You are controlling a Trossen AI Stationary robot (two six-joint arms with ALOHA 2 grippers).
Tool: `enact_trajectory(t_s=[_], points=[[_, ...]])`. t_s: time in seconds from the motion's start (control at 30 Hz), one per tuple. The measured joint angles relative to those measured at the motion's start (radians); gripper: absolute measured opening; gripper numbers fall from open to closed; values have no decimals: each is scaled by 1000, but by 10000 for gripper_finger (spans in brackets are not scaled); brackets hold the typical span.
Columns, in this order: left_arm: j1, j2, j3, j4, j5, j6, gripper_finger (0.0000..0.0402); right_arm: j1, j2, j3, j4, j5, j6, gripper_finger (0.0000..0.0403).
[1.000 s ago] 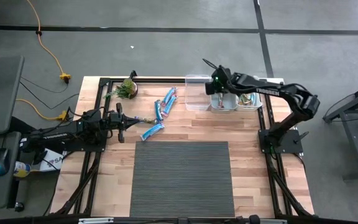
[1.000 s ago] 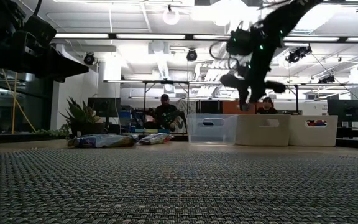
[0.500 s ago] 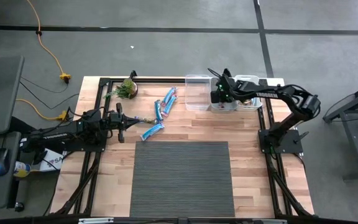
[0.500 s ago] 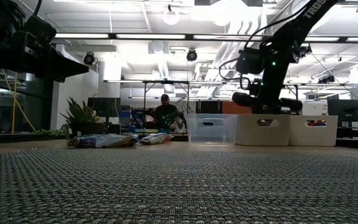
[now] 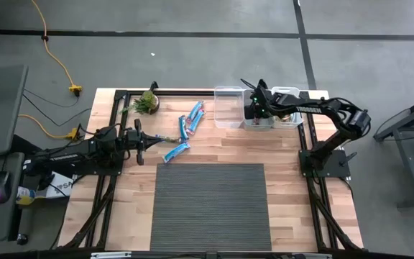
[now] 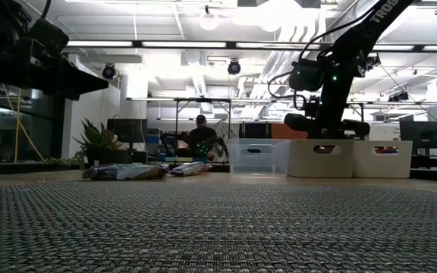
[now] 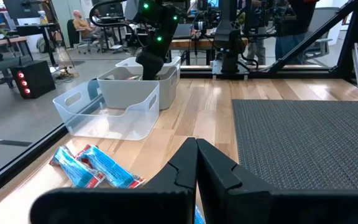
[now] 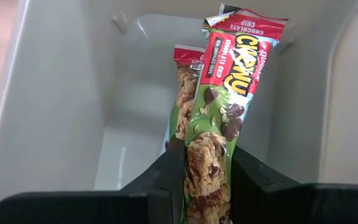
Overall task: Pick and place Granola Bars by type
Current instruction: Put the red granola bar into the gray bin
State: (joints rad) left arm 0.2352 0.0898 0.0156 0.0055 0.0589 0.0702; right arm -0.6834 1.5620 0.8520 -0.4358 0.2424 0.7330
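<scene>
Since 1 second ago the right gripper has swung down from above the bins into the middle bin of the 3 bins at the far right of the counter, and it now hangs there with its fingers clamped on a green granola bar. In the right wrist view the bar sits squarely between the 2 fingers, gripped near 1 end, its long axis running straight out from the gripper toward the bin floor, with the red end of the wrapper farthest from the fingers. A second green bar lies in the bin just behind it, roughly parallel. The left gripper waits low over the counter's left side, fingers closed on nothing. Just beyond it lie 4 blue bars: 3 side by side near the empty bin, their long axes slanting toward the far edge, and 1 nearer the dark mat, lying aslant. A potted plant stands at the far left corner.
</scene>
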Motion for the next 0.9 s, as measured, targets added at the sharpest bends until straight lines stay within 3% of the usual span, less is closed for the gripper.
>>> enact_trajectory(t_s=[0.63,0.9], points=[[0,0,0,0,0,0,1,0,0,2,-2,-18,-20,160],[0,0,0,0,0,0,1,0,0,79,-86,3,-89,182]])
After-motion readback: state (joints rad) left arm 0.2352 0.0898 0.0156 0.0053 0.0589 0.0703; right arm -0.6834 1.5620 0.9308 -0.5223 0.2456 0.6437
